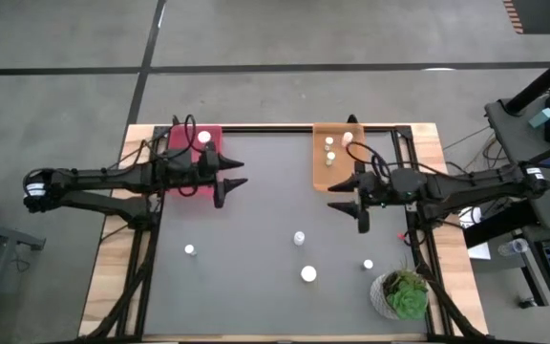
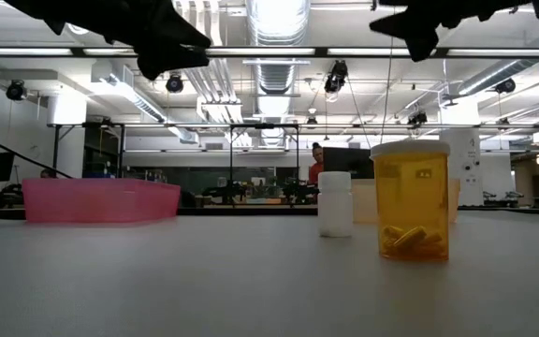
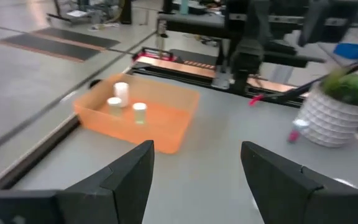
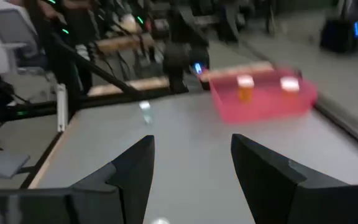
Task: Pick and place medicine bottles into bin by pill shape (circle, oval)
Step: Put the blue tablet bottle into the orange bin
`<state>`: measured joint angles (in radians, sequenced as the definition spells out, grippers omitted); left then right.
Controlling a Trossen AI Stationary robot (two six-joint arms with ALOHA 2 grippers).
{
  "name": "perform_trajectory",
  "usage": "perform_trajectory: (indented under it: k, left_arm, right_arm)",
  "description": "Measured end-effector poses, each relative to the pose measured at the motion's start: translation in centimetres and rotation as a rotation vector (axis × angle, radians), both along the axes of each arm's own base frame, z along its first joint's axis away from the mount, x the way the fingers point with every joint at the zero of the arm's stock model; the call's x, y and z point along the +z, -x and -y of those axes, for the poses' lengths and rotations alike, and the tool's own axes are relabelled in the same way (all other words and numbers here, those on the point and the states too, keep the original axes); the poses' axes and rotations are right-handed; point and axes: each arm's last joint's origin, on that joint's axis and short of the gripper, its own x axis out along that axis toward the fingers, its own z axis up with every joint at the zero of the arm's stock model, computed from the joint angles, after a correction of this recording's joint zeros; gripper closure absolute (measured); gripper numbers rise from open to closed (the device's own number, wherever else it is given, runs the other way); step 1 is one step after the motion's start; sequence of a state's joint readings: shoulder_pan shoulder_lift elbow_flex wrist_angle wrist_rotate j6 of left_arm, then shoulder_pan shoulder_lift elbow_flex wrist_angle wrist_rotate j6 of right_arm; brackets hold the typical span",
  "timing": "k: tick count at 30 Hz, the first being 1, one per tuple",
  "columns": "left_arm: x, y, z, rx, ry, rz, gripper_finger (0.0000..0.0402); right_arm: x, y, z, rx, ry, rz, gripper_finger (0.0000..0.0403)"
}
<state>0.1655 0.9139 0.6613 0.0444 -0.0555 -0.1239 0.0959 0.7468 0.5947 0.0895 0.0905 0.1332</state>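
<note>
Grey matting covers the table (image 1: 256, 220), where four medicine bottles (image 1: 308, 274) stand upright, caps up, scattered along the near side beside a potted plant (image 1: 404, 294). Mid-table, the left gripper (image 1: 233, 182) and right gripper (image 1: 344, 196) hover with fingers apart, holding nothing. Farther back, a pink bin (image 1: 195, 141) and an orange bin (image 1: 330, 153) each hold upright bottles. Beyond lies a workshop hall with ceiling ducts.
</note>
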Motion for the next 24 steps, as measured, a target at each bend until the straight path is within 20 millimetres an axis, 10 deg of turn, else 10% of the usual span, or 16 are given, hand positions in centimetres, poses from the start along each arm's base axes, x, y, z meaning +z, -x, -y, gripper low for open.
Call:
perform_trajectory:
  k: [10,24]
  left_arm:
    - [1.2,-1.3,2.7,-0.103,0.043,0.051,0.0175]
    - [2.4,-8.7,4.4,-0.180,-0.014,-0.173,0.0175]
  right_arm:
    - [-1.5,2.0,-0.5,0.133,0.106,0.194,0.0197]
    - [-1.3,3.1,-0.7,0.238,0.254,0.296,0.0197]
